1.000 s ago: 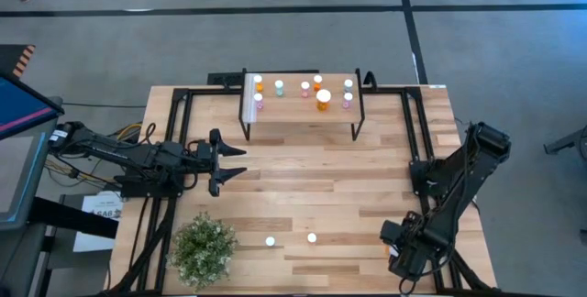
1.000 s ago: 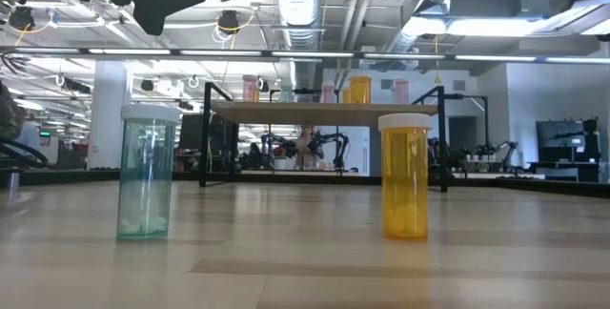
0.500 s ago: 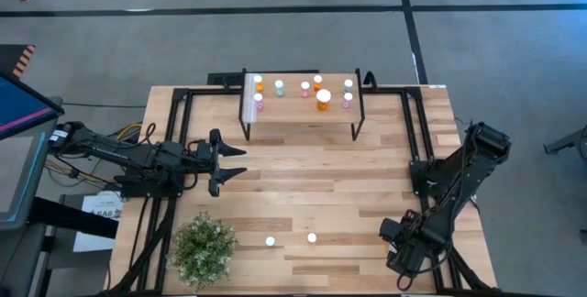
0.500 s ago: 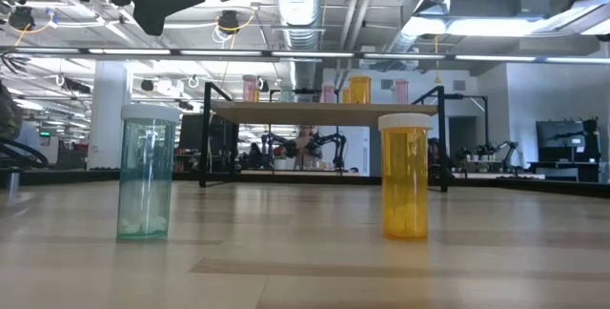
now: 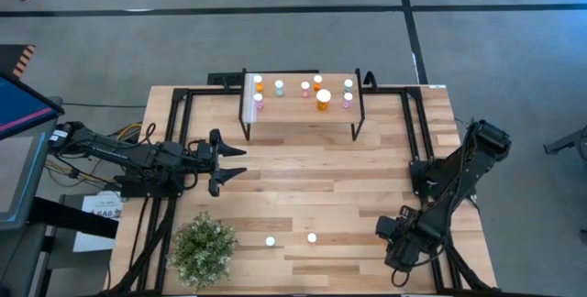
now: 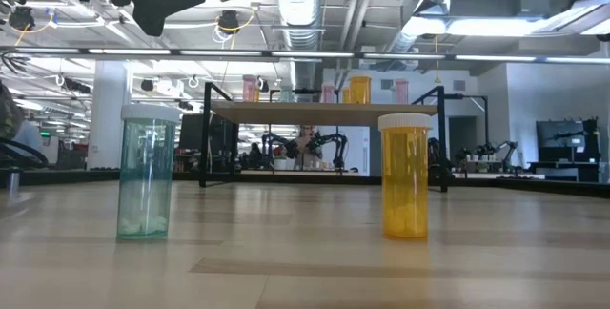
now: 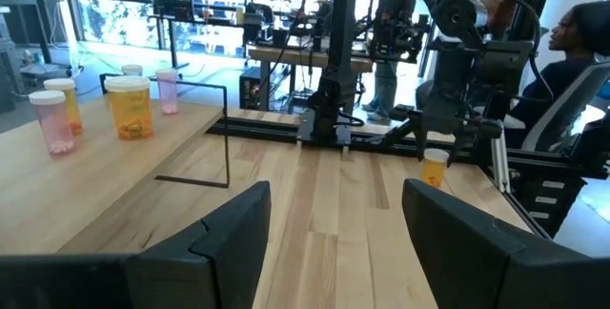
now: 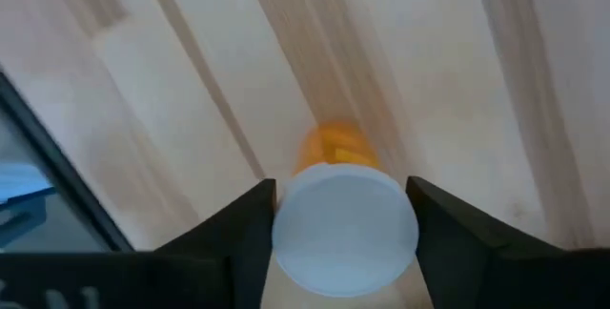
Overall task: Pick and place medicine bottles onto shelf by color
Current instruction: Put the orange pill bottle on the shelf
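The light-wood shelf (image 5: 295,106) stands at the table's far middle with several orange, pink and pale green bottles (image 5: 323,97) standing on it. A pale green bottle (image 5: 270,240) and an orange bottle (image 5: 312,237) stand upright on the table near its front edge. My right gripper (image 5: 393,242) is at the near right, shut on another orange bottle (image 8: 334,145) with a white cap; the arm hides that bottle in the high view. My left gripper (image 5: 229,161) is open and empty above the table's left middle. My right gripper pinches the orange bottle at its white cap (image 8: 345,225) between its two fingers (image 8: 250,228), one on each side. The fingers come from above, pointing down. The bottle stands upright below them (image 7: 435,169). I cannot tell whether its base is off the table.
A bushy green potted plant (image 5: 204,249) stands at the near left. Black frame rails (image 5: 174,132) run along the table's left and right sides. People sit beyond the table in the left wrist view (image 7: 572,51). Bare wood lies between the shelf and the two front bottles.
My right gripper has gone a little toward the table's left edge, and its fingers have closed in on the orange bottle.
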Robot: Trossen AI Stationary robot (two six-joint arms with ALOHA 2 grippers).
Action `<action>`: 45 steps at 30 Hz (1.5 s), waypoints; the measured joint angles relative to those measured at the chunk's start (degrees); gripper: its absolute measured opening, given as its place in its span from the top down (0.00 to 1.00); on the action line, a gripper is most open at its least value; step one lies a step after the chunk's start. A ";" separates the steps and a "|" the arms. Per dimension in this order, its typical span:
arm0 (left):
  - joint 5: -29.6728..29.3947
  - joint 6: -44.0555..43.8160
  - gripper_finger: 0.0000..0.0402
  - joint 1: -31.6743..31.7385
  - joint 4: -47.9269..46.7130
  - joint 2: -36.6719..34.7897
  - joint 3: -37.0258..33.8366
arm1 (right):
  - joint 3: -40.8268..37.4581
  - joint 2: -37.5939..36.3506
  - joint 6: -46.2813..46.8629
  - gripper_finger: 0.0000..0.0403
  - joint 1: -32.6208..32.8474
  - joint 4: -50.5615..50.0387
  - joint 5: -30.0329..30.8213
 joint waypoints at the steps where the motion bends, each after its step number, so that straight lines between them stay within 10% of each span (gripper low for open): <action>1: 0.00 -0.06 0.44 0.00 -0.09 -0.02 0.00 | 0.14 -0.54 -1.13 0.44 -0.76 -0.02 -0.02; 27: -0.09 0.41 0.44 0.00 -0.06 -0.02 0.00 | 23.31 -7.25 -60.51 0.43 -47.68 -0.12 0.44; 45: -0.17 0.68 0.44 0.00 -1.03 -0.01 -0.04 | 62.09 18.49 -82.96 0.43 -66.96 -9.49 -1.32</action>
